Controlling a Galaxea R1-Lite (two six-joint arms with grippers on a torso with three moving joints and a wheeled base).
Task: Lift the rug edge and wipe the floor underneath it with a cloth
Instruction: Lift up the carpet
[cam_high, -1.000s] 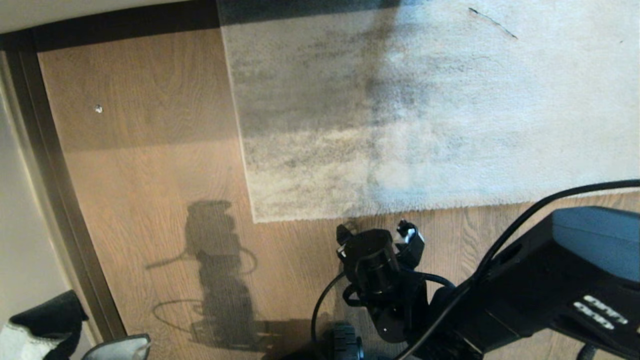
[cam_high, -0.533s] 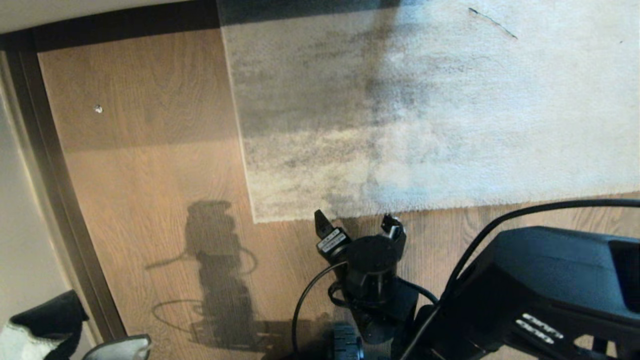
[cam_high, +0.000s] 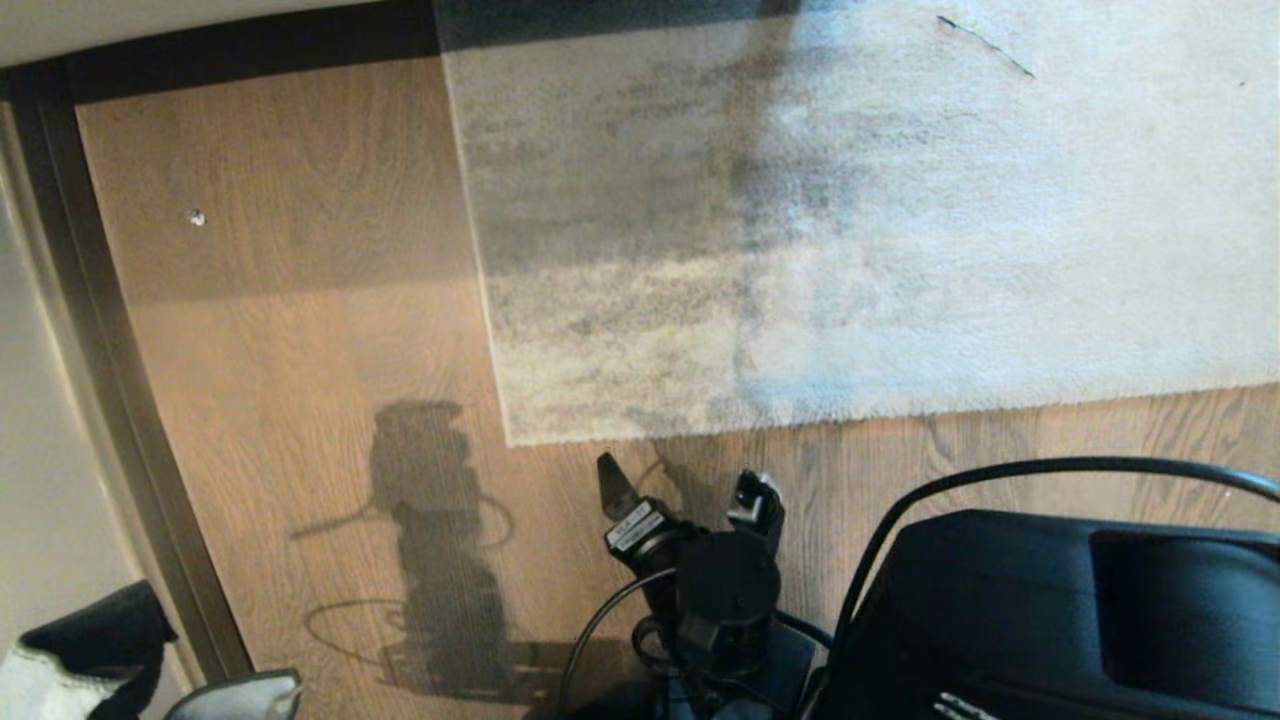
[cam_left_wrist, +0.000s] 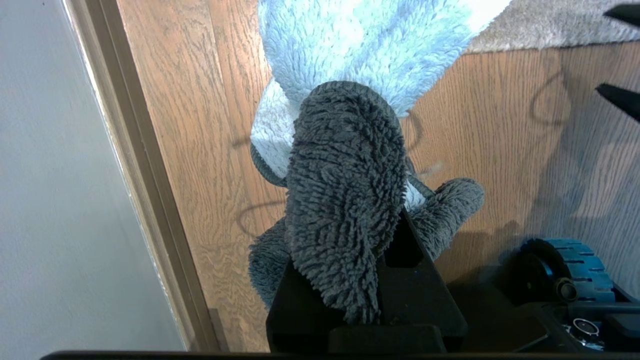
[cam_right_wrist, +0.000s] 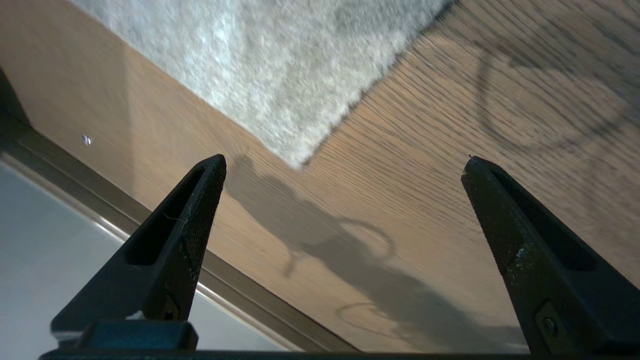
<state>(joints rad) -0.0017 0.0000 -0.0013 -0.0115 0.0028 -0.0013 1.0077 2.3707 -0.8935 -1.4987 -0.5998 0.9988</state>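
**Right gripper spread wide just short of the rug corner; cloth held at the far left**

Taking the rug corner (cam_high: 512, 440) as the landmark, the scene runs as follows in the head view.

Far to the left of the corner and nearer the robot, by the dark skirting strip (cam_high: 110, 360), the left gripper (cam_left_wrist: 350, 280) sits low at the frame's edge. Its jaws are clamped on the cloth (cam_left_wrist: 345, 190), a shaggy rag with a dark grey fold over the jaws and a pale part hanging beyond them above the floor (cam_high: 300, 380).

Between the skirting strip and the corner lies bare wood plank, with a small pale speck (cam_high: 197, 217) farther away and the shadow of an arm and its cable nearer the robot.

The rug edge (cam_high: 800, 412) runs rightward from the corner, lying flat on the planks, the rug spreading away beyond it.

Just to the right of the corner and a little nearer the robot, the right gripper (cam_high: 688, 490) points toward the rug edge, near it but not touching it. Its jaws stand wide apart and empty; in the right wrist view the corner shows between the two fingers (cam_right_wrist: 185, 225).
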